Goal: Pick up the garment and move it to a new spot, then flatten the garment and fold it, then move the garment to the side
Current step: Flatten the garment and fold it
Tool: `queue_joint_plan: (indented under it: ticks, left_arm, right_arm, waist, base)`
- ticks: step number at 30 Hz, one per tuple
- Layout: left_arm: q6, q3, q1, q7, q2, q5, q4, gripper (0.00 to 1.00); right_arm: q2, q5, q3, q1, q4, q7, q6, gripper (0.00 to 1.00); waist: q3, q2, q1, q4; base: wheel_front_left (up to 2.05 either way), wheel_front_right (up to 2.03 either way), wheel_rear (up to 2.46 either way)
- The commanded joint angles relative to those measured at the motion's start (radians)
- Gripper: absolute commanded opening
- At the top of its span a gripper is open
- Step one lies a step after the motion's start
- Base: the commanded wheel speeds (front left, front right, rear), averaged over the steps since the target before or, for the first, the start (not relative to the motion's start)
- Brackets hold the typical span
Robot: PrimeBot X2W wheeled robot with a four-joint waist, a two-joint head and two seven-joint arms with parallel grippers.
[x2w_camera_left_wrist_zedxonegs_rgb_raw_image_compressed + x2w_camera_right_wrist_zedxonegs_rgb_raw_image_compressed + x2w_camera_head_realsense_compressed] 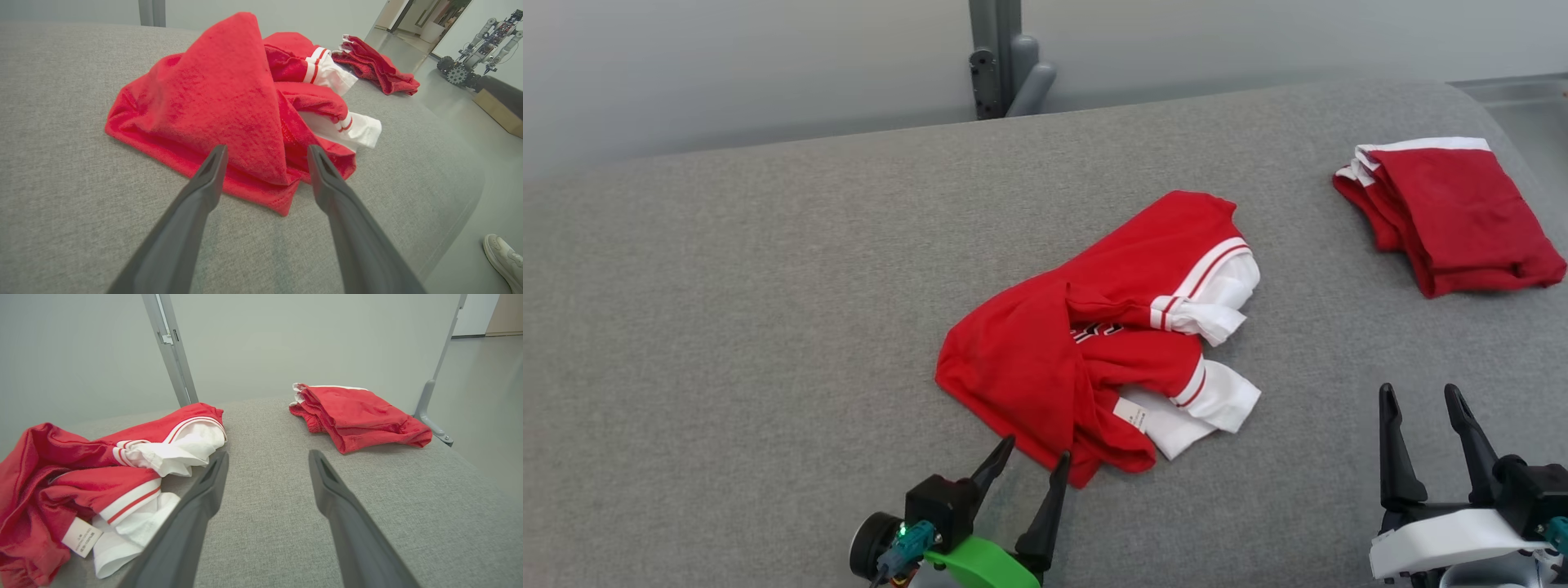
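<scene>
the crumpled red garment (1045, 359) lay mid-worktop (727, 327), its near hem just at the left gripper (1037, 447), jaws wide open. the right gripper (1419, 390) hung open, well apart. best to pinch one hem layer low, then lift.
</scene>
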Motion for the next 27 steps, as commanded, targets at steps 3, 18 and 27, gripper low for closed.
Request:
queue_joint_plan:
  ticks: [3,18,27]
  left_arm:
    - [0.028,-0.020,-0.057,0.001,0.005,-0.021,0.075,1.00]
    - [0.069,-0.018,-0.137,-0.003,0.014,-0.129,0.244,0.00]
    - [0.020,0.041,-0.043,0.205,0.234,-0.218,-0.078,0.00]
  right_arm:
    - [-0.003,0.016,0.002,-0.017,0.004,0.000,-0.001,1.00]
    - [-0.002,0.023,-0.019,-0.022,0.009,0.000,-0.001,1.00]
    - [-0.003,0.023,-0.006,0.021,0.021,0.000,-0.001,1.00]
  waist:
    - [0.057,0.0052,0.0000,-0.093]
    - [0.070,0.0052,0.0000,-0.136]
    - [0.042,0.0052,0.0000,-0.084]
  base:
    - [0.00,0.00,0.00]
    - [0.00,0.00,0.00]
    - [0.00,0.00,0.00]
